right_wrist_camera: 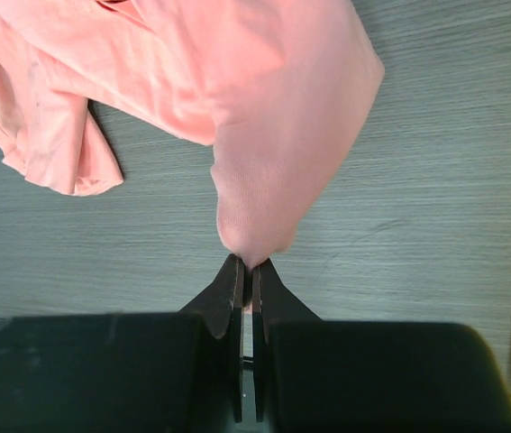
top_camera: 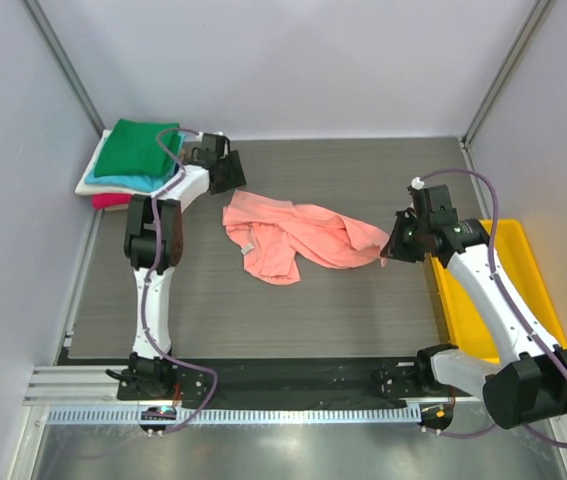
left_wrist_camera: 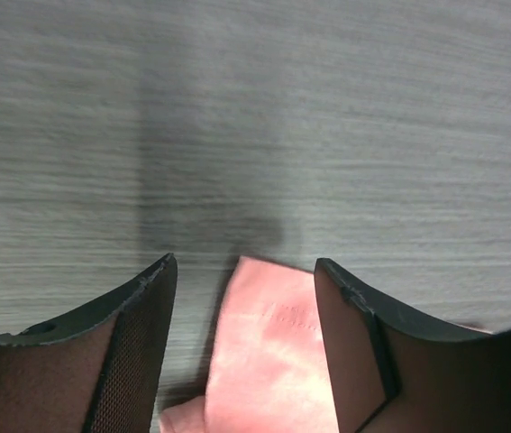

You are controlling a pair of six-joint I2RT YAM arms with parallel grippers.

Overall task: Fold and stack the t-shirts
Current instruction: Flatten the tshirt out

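Here my right pincer (right_wrist_camera: 248, 267) is pressed closed on a pinch of the salmon-pink t-shirt (right_wrist_camera: 273, 117), its dark fingers meeting with only a sliver between them. The soft knit bulges out of the pinch in a smooth rounded fold. From there the cloth spreads away crumpled, in loose ridges, over the grey wood-grain table (top_camera: 363, 310), with a small white neck label (top_camera: 249, 244) on its left part. My left pincer (left_wrist_camera: 244, 262) stands wide open and holds nothing, its textured pads (left_wrist_camera: 133, 361) spread over a straight hemmed corner of the same shirt; whether they touch the cloth I cannot tell. Table surface shows on the near and far sides of the shirt. At the far left corner the folded t-shirts (top_camera: 135, 152) sit stacked as flat rectangles, green on top, teal, cream and red-pink beneath. The yellow plastic bin (top_camera: 523, 262) runs along the table's right edge, near my right pincer
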